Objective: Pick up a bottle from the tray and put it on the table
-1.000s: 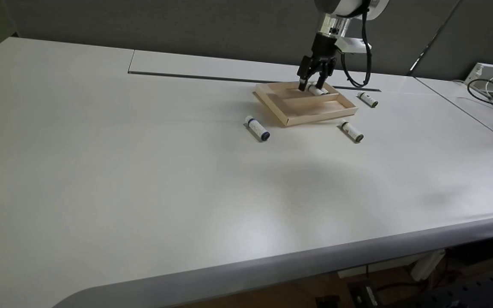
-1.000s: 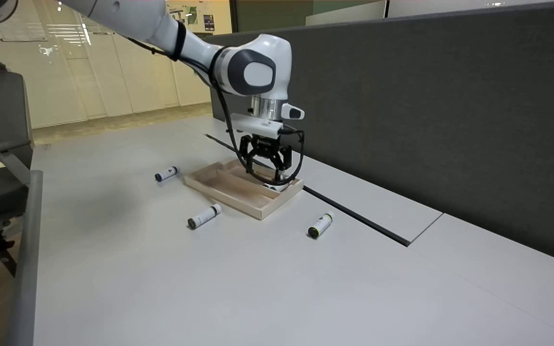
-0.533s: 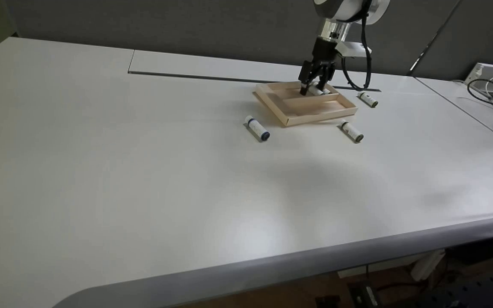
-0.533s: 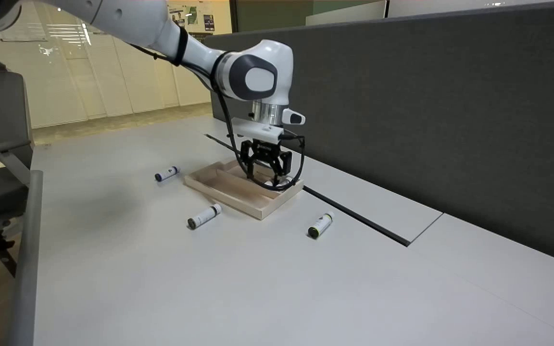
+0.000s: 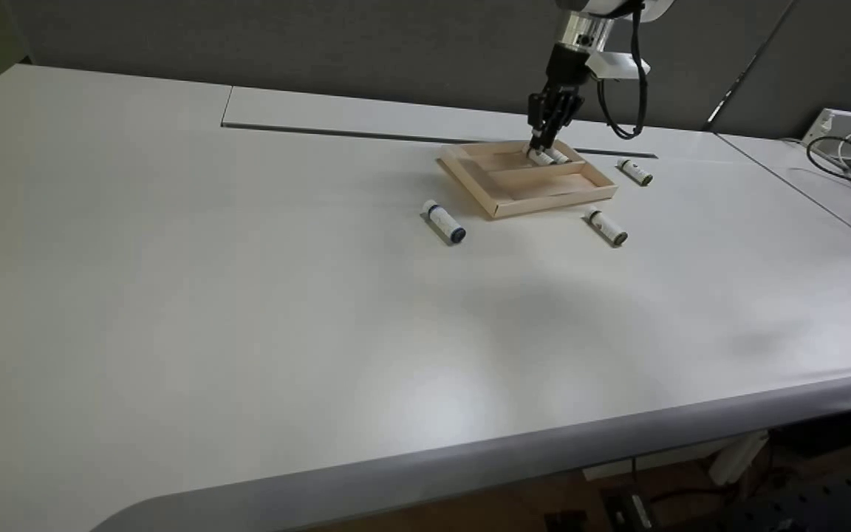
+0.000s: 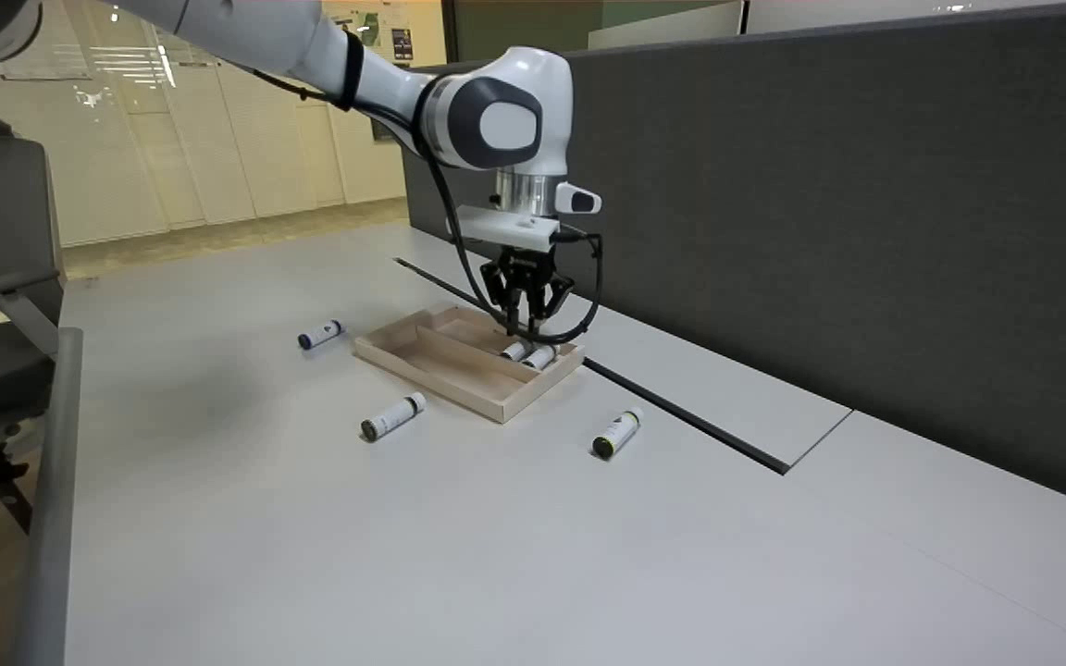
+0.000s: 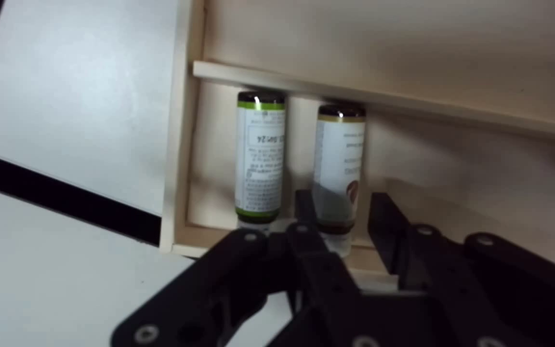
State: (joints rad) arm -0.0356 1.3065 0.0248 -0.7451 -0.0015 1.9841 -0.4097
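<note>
Black two-fingered gripper (image 7: 341,205) hangs released at a gold-banded, white-labelled dark cylindrical bottle (image 7: 339,164)

The bottle lies on its side in the small, shallow rectangular tray of pale tan wood (image 7: 175,159), in the compartment nearer the dark grey upright partition (image 5: 322,52). The fingers (image 7: 383,217) stand apart, one on each side of the bottle near its pale cap (image 7: 339,243). In the wrist view, pale wood shows between the bottle and the finger at picture right; whether the other finger touches it cannot be told. Just beside it, apart, lies a green-banded, white-labelled dark cylindrical bottle (image 7: 259,159). A pale wooden divider (image 7: 403,105) runs just past both bottles' dark ends.

In both exterior views, three more white-labelled cylinders lie on the smooth white-grey table (image 5: 248,295), apart from the tray: a blue-ended bottle (image 6: 321,334), a dark-ended bottle (image 6: 393,417) and a yellow-green-banded bottle (image 6: 616,434). The white and grey robot arm (image 6: 496,129) points the gripper downward.
</note>
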